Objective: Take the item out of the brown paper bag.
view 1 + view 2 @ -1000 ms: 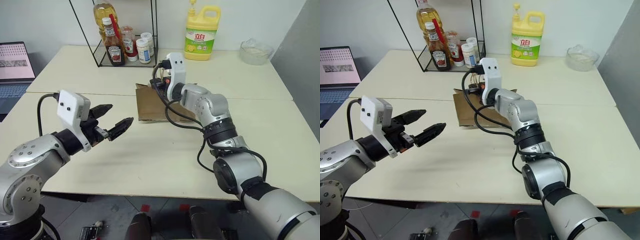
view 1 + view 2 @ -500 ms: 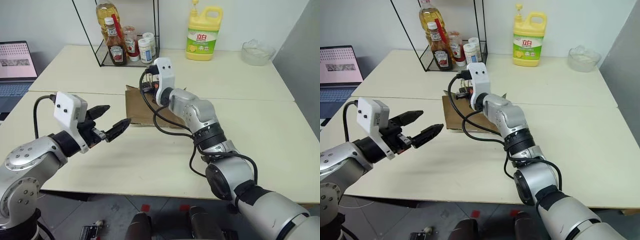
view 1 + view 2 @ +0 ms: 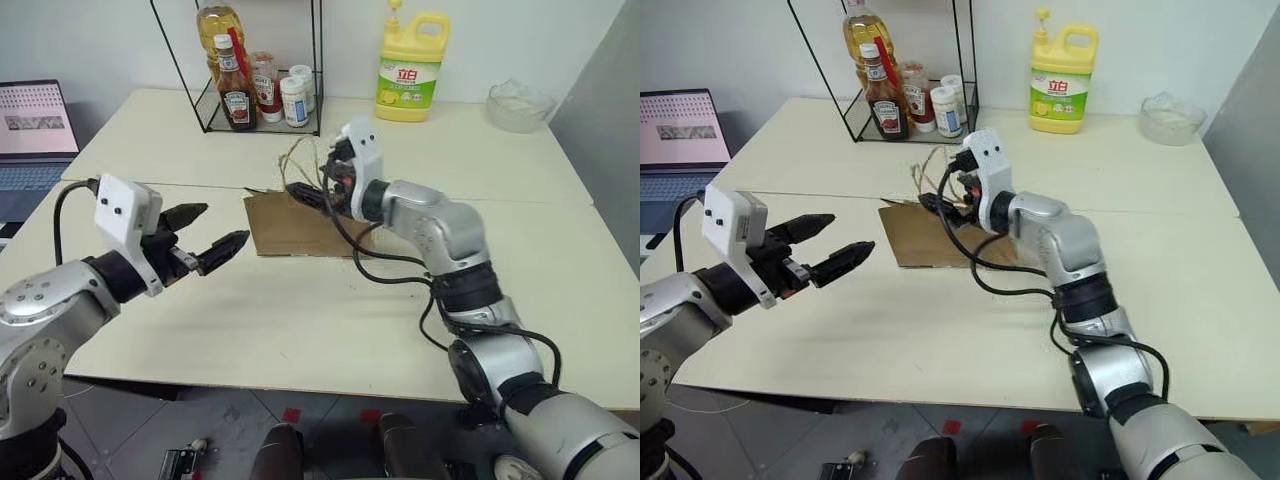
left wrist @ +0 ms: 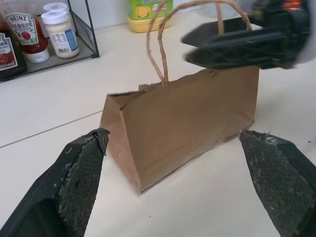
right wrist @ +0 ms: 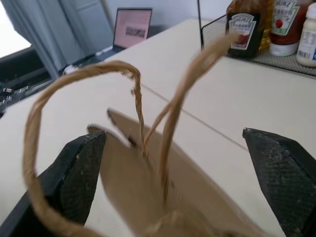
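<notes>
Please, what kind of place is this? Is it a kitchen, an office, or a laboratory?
Probably a lab or office room set up as a mock kitchen: plain pale tables, a wire rack holding ketchup and oil bottles, a yellow detergent jug, and an open laptop at the side.

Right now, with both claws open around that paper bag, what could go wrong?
1. The right gripper stands open with the bag's handles looped between its fingers; pulling away could snag a handle and drag or tip the brown paper bag.
2. Nothing holds the bag, so a push from the open left gripper might just slide it across the table.
3. The item inside is hidden, so a reach in would be half blind.
</notes>
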You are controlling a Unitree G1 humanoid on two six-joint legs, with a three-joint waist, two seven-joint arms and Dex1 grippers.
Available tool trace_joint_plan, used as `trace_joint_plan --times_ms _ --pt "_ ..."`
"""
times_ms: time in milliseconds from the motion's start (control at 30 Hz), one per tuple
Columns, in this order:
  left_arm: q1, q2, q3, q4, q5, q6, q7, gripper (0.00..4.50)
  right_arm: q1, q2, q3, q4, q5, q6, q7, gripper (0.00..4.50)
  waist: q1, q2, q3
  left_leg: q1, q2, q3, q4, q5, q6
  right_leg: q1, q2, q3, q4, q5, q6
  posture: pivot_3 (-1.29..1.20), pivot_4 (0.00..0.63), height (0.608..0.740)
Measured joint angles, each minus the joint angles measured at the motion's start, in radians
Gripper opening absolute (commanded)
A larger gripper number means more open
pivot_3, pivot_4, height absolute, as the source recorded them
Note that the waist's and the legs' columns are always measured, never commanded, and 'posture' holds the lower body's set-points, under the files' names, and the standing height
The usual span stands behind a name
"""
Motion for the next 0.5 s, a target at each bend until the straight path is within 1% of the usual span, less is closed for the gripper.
trace_joint_plan --times_ms 100,233,333,433,500 --pt "-0.044 0.015 -0.042 0.054 0.023 -0.032 -0.045 4.5 0.03 -0.052 0.014 -0.054 0.013 0.045 0.036 4.46 0.001 0.0 0.0 0.0 0.0 0.0 0.0 0.0 0.0 0.0 0.0 0.0 0.0 0.0 0.0 0.0 0.15 0.74" --pt "-0.093 0.045 -0.076 0.123 0.056 -0.07 -0.102 4.5 0.034 -0.132 0.021 -0.14 0.022 0.092 0.083 4.46 0.001 0.0 0.0 0.0 0.0 0.0 -0.001 0.0 0.0 0.0 0.0 0.0 -0.002 0.0 0.0 0.0 0.15 0.74" --pt "-0.141 0.064 -0.115 0.188 0.089 -0.106 -0.154 4.5 0.057 -0.191 0.021 -0.234 0.068 0.129 0.145 4.46 0.003 0.0 0.0 -0.001 0.0 0.0 -0.003 0.0 0.0 0.0 0.0 0.0 -0.004 0.0 0.0 0.0 0.15 0.74" --pt "-0.223 0.073 -0.161 0.283 0.128 -0.147 -0.207 4.5 0.082 -0.265 0.016 -0.284 0.097 0.15 0.176 4.46 0.005 -0.001 0.0 -0.001 0.0 0.0 -0.002 0.0 0.0 0.001 0.0 0.0 -0.006 0.0 0.0 0.0 0.15 0.74" --pt "-0.31 0.079 -0.216 0.393 0.18 -0.201 -0.256 4.5 0.124 -0.332 -0.016 -0.33 0.102 0.151 0.184 4.46 0.011 -0.001 0.001 -0.001 0.0 0.0 -0.002 0.0 0.0 0.001 0.0 -0.001 -0.006 0.0 0.0 0.0 0.15 0.74"
